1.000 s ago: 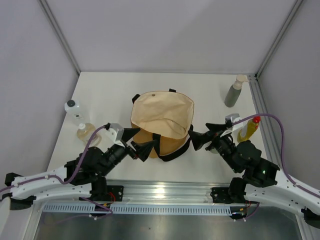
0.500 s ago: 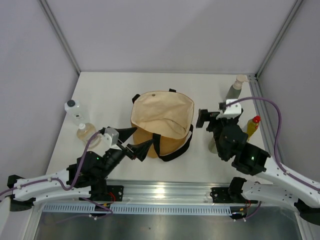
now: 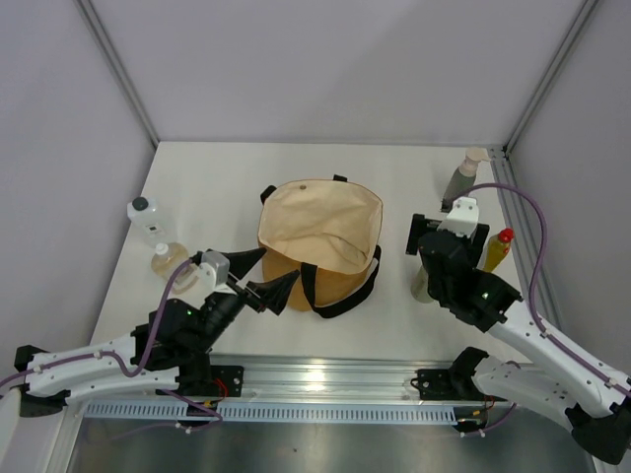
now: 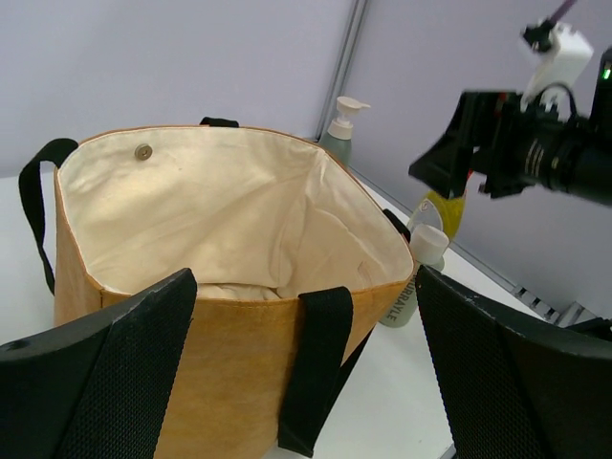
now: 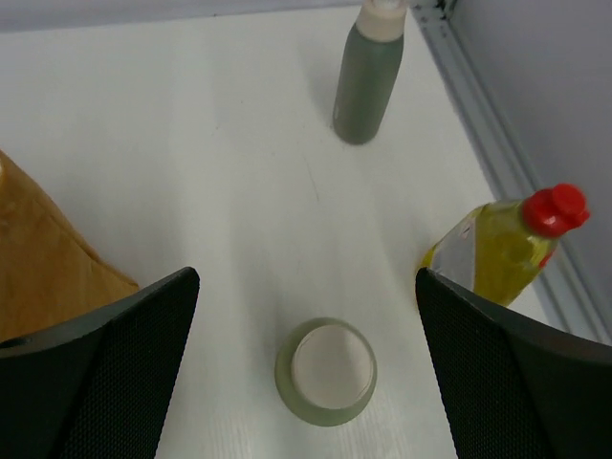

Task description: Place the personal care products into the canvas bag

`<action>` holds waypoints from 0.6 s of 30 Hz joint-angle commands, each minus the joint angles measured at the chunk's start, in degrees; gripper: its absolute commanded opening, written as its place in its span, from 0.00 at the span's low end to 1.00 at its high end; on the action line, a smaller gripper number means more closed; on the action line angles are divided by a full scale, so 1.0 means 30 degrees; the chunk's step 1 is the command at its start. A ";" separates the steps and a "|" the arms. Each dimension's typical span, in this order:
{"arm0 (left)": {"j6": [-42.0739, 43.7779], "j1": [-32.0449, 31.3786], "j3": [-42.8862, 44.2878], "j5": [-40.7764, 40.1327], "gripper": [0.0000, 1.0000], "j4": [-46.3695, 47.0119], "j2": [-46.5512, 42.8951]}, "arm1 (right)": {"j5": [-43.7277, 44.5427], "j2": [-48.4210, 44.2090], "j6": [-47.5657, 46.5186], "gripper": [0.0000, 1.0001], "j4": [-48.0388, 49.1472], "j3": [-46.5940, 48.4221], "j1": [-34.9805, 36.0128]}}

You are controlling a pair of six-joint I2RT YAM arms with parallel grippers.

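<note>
You are hovering over a pale green round bottle with a white cap (image 5: 325, 371). It is standing upright on the white desk (image 5: 191, 143), just beside the tan soft canvas bag with black strap handles (image 3: 320, 232). The yellow bottle with a red cap (image 5: 502, 251) is standing near it. The grey-green bottle with a beige cap (image 5: 369, 78) is sitting farther back. The clear square bottle with a black cap (image 3: 146, 219) and the amber round bottle with a white cap (image 3: 170, 262) are waiting on the bag's other side. No bottle is showing against the bag's cream lining.

The right gripper (image 5: 306, 277) is gaping wide and carrying nothing, pointing forward above the pale green bottle. The left gripper (image 4: 306, 275) is likewise spread wide and empty, facing the bag's near wall.

Watch the descent. The cap is sitting low in the wrist view, not centred, so one finger may end up catching the shoulder and tipping the bottle. Its smooth, rounded plastic is looking slippery, and the yellow bottle is standing close enough to get knocked. The limp canvas rim could be folding inward under a dropped bottle.
</note>
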 commanded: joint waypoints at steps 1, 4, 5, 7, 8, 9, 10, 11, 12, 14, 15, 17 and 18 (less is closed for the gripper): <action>0.0221 -0.0145 0.0009 -0.0523 0.99 0.0632 -0.0150 | -0.1527 -0.1122 0.3355 0.99 -0.1204 -0.2004 -0.0100; 0.0133 -0.0145 -0.0166 -0.0433 0.99 0.0661 -0.0384 | -0.1386 -0.1271 0.4584 0.99 -0.0645 -0.3590 -0.0158; 0.0190 -0.0145 -0.0051 -0.0579 0.99 0.0719 -0.0414 | -0.1384 -0.1155 0.4848 0.99 -0.0557 -0.3858 -0.0303; 0.0337 -0.0145 -0.0196 -0.0784 0.99 0.0866 -0.0298 | -0.1181 -0.0688 0.5668 0.99 -0.0351 -0.4327 -0.0479; 0.0395 -0.0145 -0.0196 -0.0960 0.99 0.0866 -0.0239 | -0.1092 -0.0511 0.5961 0.99 -0.0235 -0.4822 -0.0626; 0.0425 -0.0116 -0.0167 -0.0932 0.99 0.0866 -0.0152 | -0.1004 -0.0393 0.6399 0.99 -0.0205 -0.5030 -0.0656; 0.0454 -0.0144 -0.0138 -0.0903 0.99 0.0866 0.0023 | -0.0946 -0.0189 0.6636 0.99 -0.0176 -0.5206 -0.0685; 0.0455 -0.0145 -0.0166 -0.0903 0.99 0.0837 0.0112 | -0.0974 -0.0129 0.6870 0.99 -0.0146 -0.5411 -0.0686; 0.0426 -0.0145 0.0007 -0.0903 0.99 0.0779 0.0200 | -0.1090 -0.0157 0.7017 0.99 0.0289 -0.5877 -0.0744; 0.0396 -0.0145 0.0183 -0.0932 0.99 0.0544 0.0405 | -0.1705 -0.0332 0.7458 1.00 0.0000 -0.5939 -0.0745; 0.0425 -0.0145 0.0185 -0.1048 0.99 0.0544 0.0464 | -0.1794 -0.0420 0.7516 0.99 0.0319 -0.6318 -0.0860; 0.0542 -0.0145 0.0127 -0.1195 0.99 0.0631 0.0523 | -0.2028 -0.0596 0.8539 0.99 0.0089 -0.6496 -0.1211; 0.0543 -0.0145 0.0155 -0.1283 0.99 0.0661 0.0552 | -0.2145 -0.0626 0.8832 0.99 0.0059 -0.6787 -0.1387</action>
